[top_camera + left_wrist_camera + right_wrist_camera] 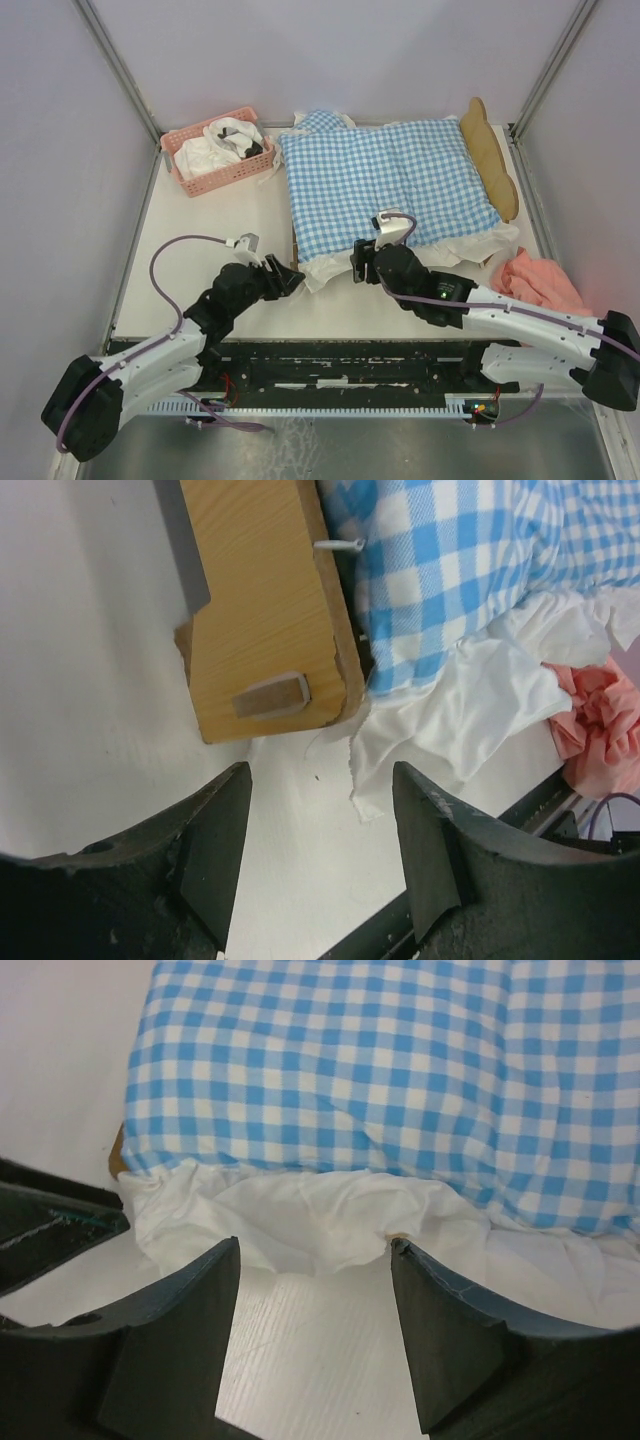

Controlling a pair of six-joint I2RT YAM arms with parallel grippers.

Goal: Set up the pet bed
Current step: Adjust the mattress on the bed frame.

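Left gripper (320, 780) parted, pet bed (265, 600) ahead — apart

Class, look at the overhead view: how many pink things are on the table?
2. A pink basket at the far left and a crumpled pink cloth at the near right, beside the gingham bedding. Others could be hidden under it.

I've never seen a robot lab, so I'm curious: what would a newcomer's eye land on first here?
First, the big blue-and-white gingham ruffled bedding covering the light-wood pet bed in the middle, its wavy headboard on the right. Then the two black arms' ends, the left gripper and right gripper, both open at the bed's near edge. A pink plastic basket of cloths sits far left.
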